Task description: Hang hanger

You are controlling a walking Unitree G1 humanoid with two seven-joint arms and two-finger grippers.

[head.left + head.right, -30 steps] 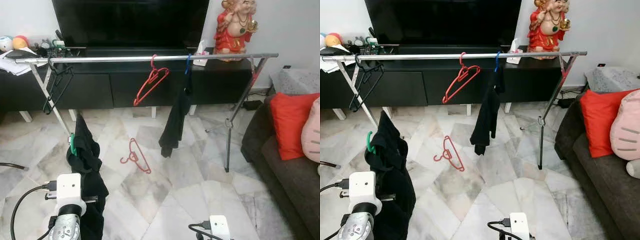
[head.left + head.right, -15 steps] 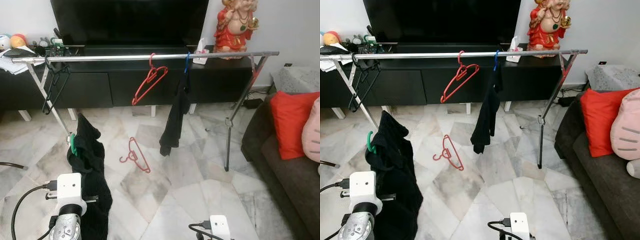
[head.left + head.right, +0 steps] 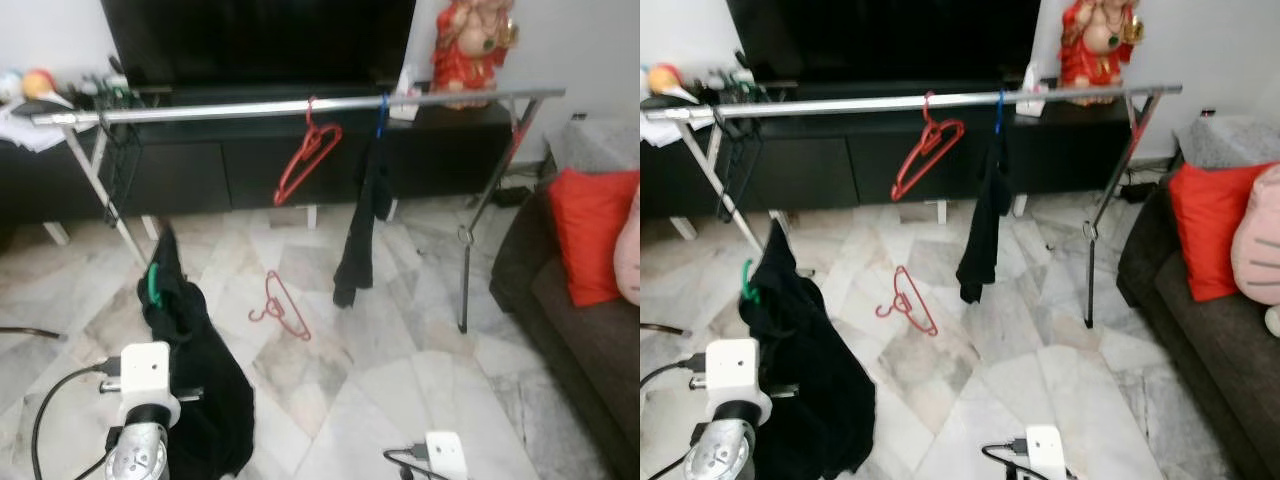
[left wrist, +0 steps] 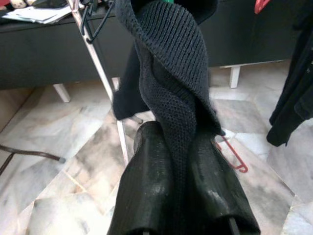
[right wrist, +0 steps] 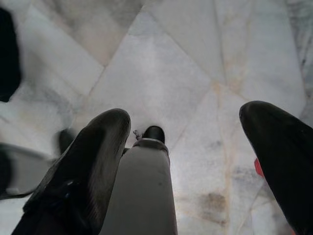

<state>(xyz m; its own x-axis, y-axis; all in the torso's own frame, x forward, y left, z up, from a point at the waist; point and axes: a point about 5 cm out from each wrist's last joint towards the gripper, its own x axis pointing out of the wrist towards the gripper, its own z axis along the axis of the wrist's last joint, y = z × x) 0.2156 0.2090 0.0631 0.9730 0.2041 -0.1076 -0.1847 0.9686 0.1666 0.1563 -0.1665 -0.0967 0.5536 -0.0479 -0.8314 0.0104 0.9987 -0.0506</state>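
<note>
Left wrist view: our left hand (image 4: pixel 178 161) is clamped on a black knit garment (image 4: pixel 168 83), fabric squeezed between both fingers (image 4: pixel 149 186). From the head, that garment hangs on a green hanger (image 3: pixel 152 285) whose hook sticks out at the top, held up low on our left, below the rail and not on it. Silver clothes rail (image 3: pixel 300 105) runs across in front of us on crossed legs. On it: black hangers (image 3: pixel 112 175) near the left end, a red hanger (image 3: pixel 305 150) around the middle, tilted, and just right of it a blue hook (image 3: pixel 381 115) carrying a dark garment (image 3: pixel 362 225). Another red hanger (image 3: pixel 283 308) lies on the marble floor (image 3: pixel 400 370) under the rail. Behind: black TV cabinet (image 3: pixel 250 165), red figurine (image 3: pixel 470 45). Sofa with red cushion (image 3: pixel 590 230) at far right. Right hand (image 5: pixel 195 147) hangs low, fingers spread apart, gripping nothing, pointed at floor.
</note>
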